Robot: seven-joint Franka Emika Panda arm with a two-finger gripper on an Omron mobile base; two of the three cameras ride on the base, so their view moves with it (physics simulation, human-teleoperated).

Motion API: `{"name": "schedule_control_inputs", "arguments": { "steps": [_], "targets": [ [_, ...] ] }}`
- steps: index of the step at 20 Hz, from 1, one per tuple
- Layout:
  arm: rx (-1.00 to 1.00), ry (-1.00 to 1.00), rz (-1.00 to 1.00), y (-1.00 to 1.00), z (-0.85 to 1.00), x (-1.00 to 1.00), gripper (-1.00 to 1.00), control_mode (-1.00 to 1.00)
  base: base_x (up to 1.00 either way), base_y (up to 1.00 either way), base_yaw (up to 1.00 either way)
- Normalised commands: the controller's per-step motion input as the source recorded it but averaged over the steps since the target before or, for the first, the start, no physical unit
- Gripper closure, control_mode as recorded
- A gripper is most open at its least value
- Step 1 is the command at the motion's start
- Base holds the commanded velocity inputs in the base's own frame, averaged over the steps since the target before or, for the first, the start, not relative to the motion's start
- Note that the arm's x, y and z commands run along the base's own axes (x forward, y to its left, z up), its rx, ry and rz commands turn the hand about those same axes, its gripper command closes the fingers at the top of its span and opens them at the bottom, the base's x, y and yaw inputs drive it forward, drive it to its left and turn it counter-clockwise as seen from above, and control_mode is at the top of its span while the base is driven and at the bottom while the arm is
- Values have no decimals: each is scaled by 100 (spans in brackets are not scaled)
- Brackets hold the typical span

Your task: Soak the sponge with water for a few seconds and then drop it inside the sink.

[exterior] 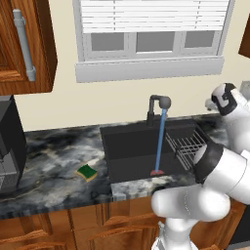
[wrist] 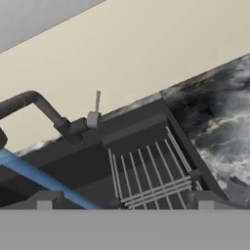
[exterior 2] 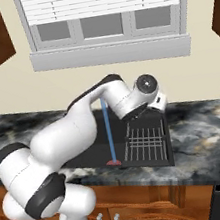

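Marbled grey counter (exterior: 53, 161) under a shuttered window (exterior: 151, 29), and the water (exterior: 160, 141) is running, a thin blue stream from the black faucet (exterior: 157, 105) down into the dark sink (exterior: 129, 146). Over on the left, the sponge (exterior: 87, 172) sits green-side up on the counter, apart from the basin. The pincer (wrist: 124, 207) hangs spread wide and empty above the wire rack (wrist: 151, 178).

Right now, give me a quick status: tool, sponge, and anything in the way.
Tool open, empty, above the sink. Sponge on the counter left of the sink, untouched. Water running. Dish rack in the sink's right side.
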Motion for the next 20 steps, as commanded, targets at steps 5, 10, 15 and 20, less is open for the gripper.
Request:
{"name": "schedule_control_inputs", "arguments": {
  "steps": [5,10,15,20],
  "targets": [
    [0,34,0,11,37,-21,-100,-100,0,0,0],
    [0,23,0,41,2,-9,-100,-100,0,0,0],
    [-4,-8,1,39,-9,-41,-100,-100,0,0,0],
    [-2,-11,5,48,-10,-58,-100,-100,0,0,0]
  ]
}}
